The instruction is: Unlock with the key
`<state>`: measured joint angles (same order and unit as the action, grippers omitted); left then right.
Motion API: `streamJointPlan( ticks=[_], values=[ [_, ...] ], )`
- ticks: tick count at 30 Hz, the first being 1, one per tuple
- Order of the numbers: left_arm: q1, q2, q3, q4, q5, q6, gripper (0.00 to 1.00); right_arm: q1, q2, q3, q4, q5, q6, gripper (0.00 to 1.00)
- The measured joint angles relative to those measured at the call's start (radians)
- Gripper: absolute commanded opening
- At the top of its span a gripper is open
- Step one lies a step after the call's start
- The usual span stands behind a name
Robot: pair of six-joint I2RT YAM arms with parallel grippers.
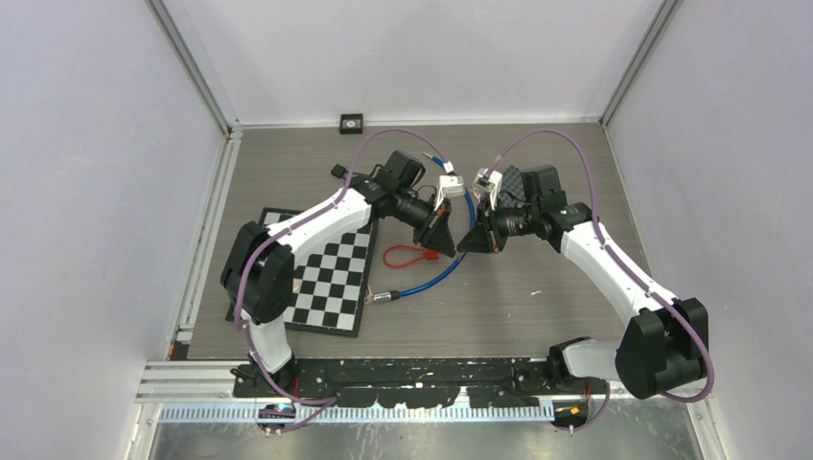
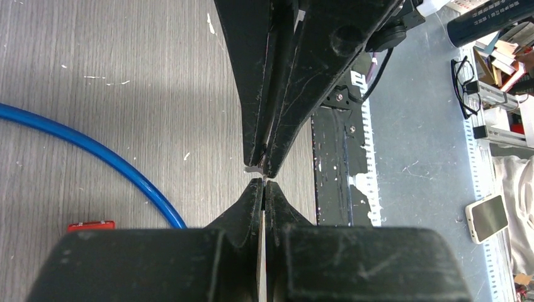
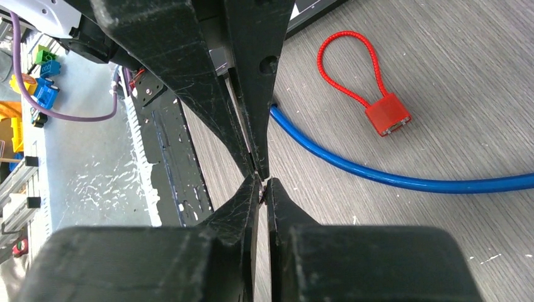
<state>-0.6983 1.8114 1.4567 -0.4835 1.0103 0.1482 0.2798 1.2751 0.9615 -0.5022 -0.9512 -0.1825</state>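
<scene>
Table (image 1: 546,297): grey planks with a wood grain, matte, with pale walls on three sides.
Checkerboard (image 1: 331,283): flat, square, black and white with a black border; it lies at the table's left, under the left arm.
Left arm (image 1: 316,220): white shells and black joints, with a purple cable looped along it.
Padlock (image 3: 387,116): small, squarish red body with a thin red braided loop for a shackle. It lies flat on the table, just left of where the two grippers meet and just beside the blue cable, and neither gripper touches it.
Blue cable (image 3: 403,183): smooth, glossy tube lying in a wide curve on the table, with a metal fitting on its near end.
Left gripper (image 2: 263,184): black, scuffed, wedge-shaped fingers pressed together, tip to tip with the right gripper above the table.
Key (image 2: 253,170): only a small sliver of silver metal shows, right where the two sets of tips meet. Which pair grips it cannot be told.
Right gripper (image 3: 264,184): the same black scratched wedges, drawn close with a thin slit between them. Whether they pinch the key cannot be told.
Right arm (image 1: 604,264): white and black, also with a purple cable.
Writing: nothing large enough to read.
</scene>
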Motion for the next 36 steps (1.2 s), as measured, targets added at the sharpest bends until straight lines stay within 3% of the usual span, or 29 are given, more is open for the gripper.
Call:
streamJointPlan(
  ticks=[5,24,25,30,33,36],
  values=[
    [0.0,0.0,0.0,-0.004,0.0,0.014,0.0,0.0,0.0,0.0,-0.003,-0.001,-0.003,0.0],
    [-0.005,0.0,0.0,-0.004,-0.001,0.043,0.0,0.005,-0.014,0.01,-0.051,0.029,-0.04,0.0],
    [-0.005,0.0,0.0,-0.003,0.0,0.043,0.04,0.005,-0.016,0.01,-0.053,0.03,-0.042,0.0],
    [-0.003,-0.004,-0.003,0.0,0.002,0.063,0.64,0.005,-0.03,0.011,-0.076,0.042,-0.048,0.01],
    [0.008,-0.03,-0.023,0.001,-0.025,0.094,0.8,0.004,-0.046,0.011,-0.103,0.064,-0.051,0.0],
    [0.029,-0.083,-0.061,0.002,-0.095,0.158,0.85,0.003,-0.069,0.011,-0.126,0.095,-0.047,0.0]
  ],
)
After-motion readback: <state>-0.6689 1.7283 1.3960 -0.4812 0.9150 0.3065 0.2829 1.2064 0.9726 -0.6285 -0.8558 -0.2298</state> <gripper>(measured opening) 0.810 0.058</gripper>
